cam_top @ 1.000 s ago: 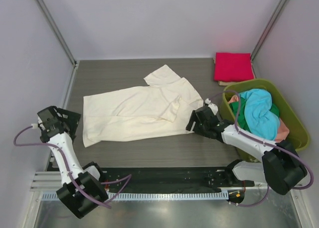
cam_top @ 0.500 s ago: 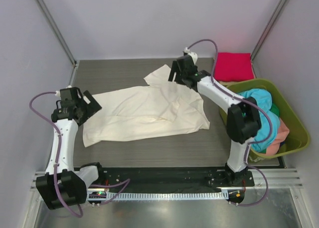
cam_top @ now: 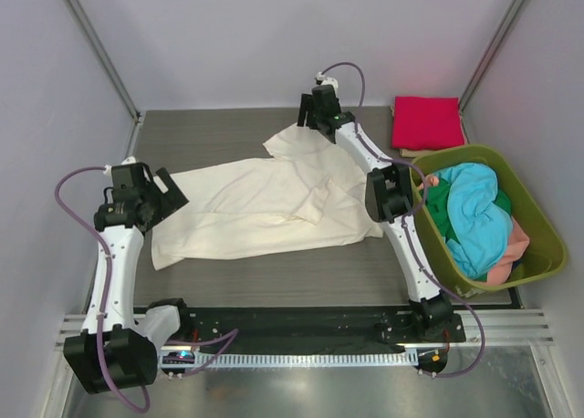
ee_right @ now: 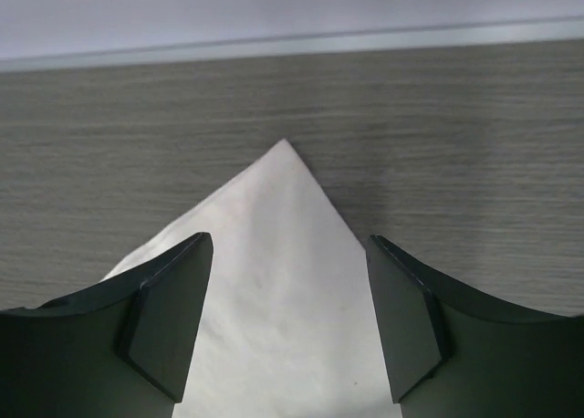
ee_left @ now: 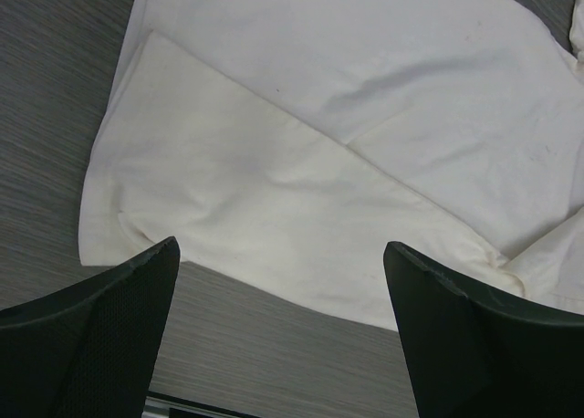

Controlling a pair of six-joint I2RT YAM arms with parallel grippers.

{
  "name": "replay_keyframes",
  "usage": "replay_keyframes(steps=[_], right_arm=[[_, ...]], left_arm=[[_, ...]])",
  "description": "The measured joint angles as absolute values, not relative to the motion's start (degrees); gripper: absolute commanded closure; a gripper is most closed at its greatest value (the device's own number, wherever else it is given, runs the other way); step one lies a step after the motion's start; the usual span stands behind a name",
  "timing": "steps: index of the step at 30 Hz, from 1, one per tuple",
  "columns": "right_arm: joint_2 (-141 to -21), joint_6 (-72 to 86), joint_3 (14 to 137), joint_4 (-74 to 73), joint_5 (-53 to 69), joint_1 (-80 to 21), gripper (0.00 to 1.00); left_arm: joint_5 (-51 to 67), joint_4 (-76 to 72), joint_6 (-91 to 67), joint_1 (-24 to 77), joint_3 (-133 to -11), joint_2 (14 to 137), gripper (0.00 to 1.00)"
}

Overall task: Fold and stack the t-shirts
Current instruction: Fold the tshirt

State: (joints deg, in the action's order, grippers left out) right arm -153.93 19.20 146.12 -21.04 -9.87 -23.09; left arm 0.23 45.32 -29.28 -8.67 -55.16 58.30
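Jaws stand wide on both arms, nothing held: the right gripper (ee_right: 289, 241) straddles the far sleeve tip of the cream t-shirt (cam_top: 255, 213), while the left gripper (ee_left: 281, 249) hovers over its hem (likely poised to pinch for a fold). The shirt lies spread across the middle of the table (cam_top: 219, 130).

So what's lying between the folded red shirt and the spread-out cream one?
Only bare grey tabletop. The top view shows it between the red shirt and the cream shirt, with the right arm passing over its edge.
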Motion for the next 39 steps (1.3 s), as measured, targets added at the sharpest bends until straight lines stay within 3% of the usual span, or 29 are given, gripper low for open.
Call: replay_keyframes(steps=[11, 22, 28, 39], right_arm=[[-145.7, 22.7, 123.1, -14.3, -5.5, -23.2, 0.3], [-121.1, 29.0, 85.1, -11.6, -10.8, -22.7, 0.27], [-119.5, 27.1, 88.5, -17.5, -13.0, -22.6, 0.23], [-126.4, 23.9, 110.3, -21.6, -15.8, -16.7, 0.23]], left_arm=[[0.3, 45.3, -29.3, -8.6, -55.1, 57.5, 0.07], [0.6, 45.3, -29.3, -8.5, -55.0, 57.2, 0.07], [0.9, 45.3, -29.2, -8.2, -54.9, 57.1, 0.07], [1.0, 45.3, -29.2, -7.6, -54.8, 56.8, 0.07]])
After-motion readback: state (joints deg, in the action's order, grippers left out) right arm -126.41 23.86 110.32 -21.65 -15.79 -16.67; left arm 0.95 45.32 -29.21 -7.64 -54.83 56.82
